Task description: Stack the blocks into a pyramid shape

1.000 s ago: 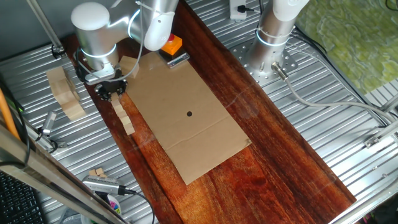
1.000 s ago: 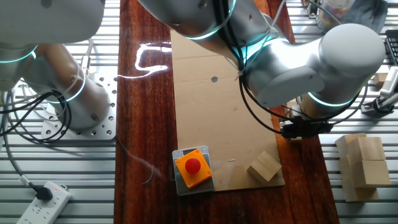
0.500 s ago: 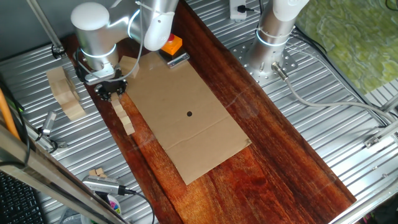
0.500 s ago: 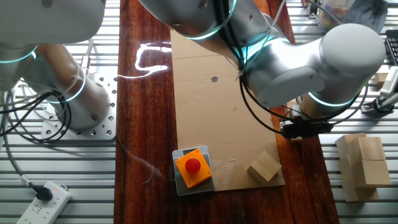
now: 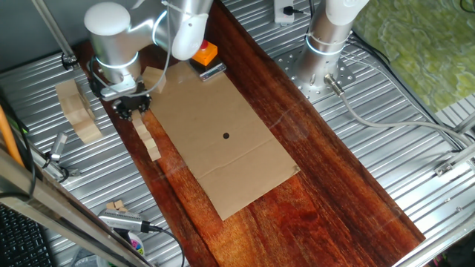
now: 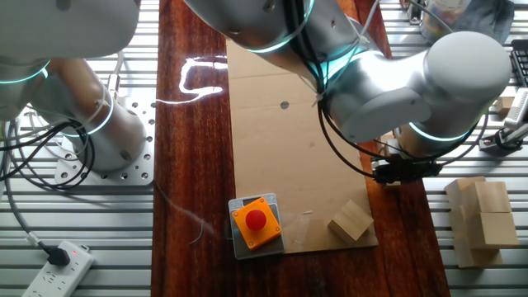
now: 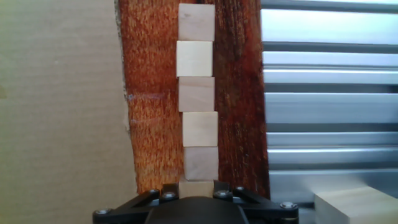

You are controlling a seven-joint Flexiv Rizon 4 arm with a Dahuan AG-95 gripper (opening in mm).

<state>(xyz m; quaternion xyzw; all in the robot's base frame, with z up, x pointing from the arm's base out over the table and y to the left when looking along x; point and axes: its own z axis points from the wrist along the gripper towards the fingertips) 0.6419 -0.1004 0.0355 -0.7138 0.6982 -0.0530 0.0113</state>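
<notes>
My gripper (image 5: pixel 132 108) low over the near end of the blocks (image 7: pixel 199 112) row, nearest block at my fingers, grip state unclear

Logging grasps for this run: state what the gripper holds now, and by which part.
Cannot be told. The gripper sits over the nearest small pale wooden block in the row, but its fingertips and any contact are hidden.
</notes>
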